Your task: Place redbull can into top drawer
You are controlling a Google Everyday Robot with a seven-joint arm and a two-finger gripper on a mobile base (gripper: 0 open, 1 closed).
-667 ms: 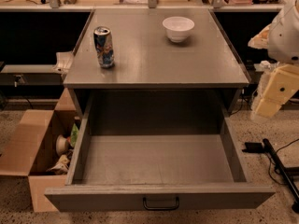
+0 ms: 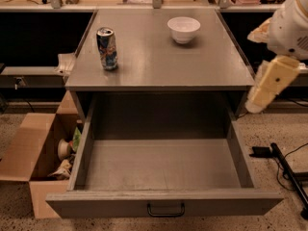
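Gripper [image 2: 269,83] off to the right of the cabinet, redbull can [image 2: 107,48] standing on top.

The cream gripper hangs beside the cabinet's right edge, holding nothing, and it is wide open. The white bowl [image 2: 184,29] sits near the back of the grey cabinet top [image 2: 159,66]; the can stands upright at its left side, well apart from the bowl. Below, the top drawer [image 2: 163,202] is pulled out, its dark bar handle [image 2: 166,210] centred. A brown cardboard box [image 2: 29,148] sits on the floor to its left.

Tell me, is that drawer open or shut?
Open: the top drawer is pulled out, its grey floor showing. The gripper hangs right of it.
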